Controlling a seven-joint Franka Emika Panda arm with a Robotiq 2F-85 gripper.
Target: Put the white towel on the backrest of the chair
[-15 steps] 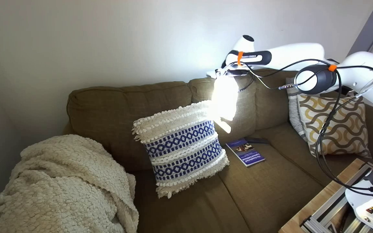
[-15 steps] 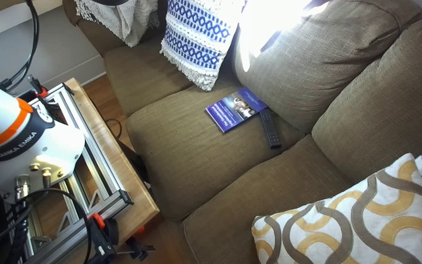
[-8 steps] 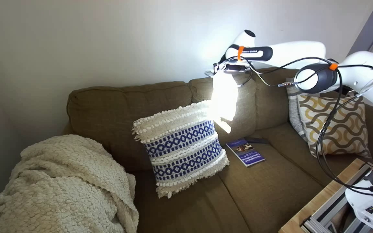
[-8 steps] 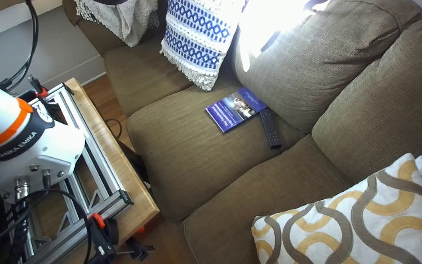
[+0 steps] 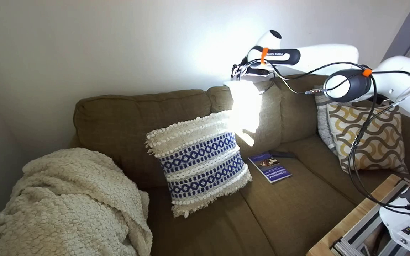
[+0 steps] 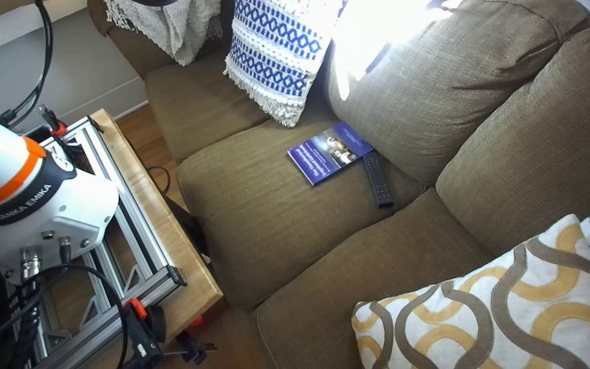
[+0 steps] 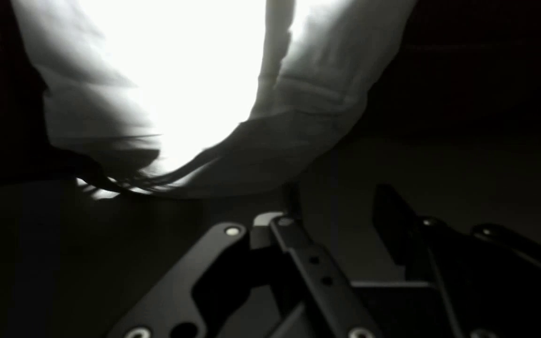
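The white towel [image 5: 246,106] hangs down the front of the couch backrest [image 5: 272,117], from near its top edge. It is glaringly overexposed, also in an exterior view [image 6: 372,31] and in the wrist view [image 7: 195,70]. The backrest also shows in an exterior view [image 6: 459,77]. My gripper [image 5: 236,72] is above the towel's top, by the wall. In the wrist view the gripper [image 7: 337,213] is open, with its fingers apart and nothing visible between them. The left finger's tip overlaps the towel's edge there; whether they touch I cannot tell.
A blue-and-white fringed pillow [image 5: 201,163] leans on the backrest beside the towel. A book [image 5: 269,167] and a remote [image 6: 378,179] lie on the seat. A cream blanket [image 5: 77,206] is at one end, a patterned cushion [image 5: 368,138] at the other. The wall [image 5: 155,46] stands close behind.
My gripper and wrist have risen a little, step by step. The towel's lower end has stayed in place, and its top edge now shows wider beneath the gripper.
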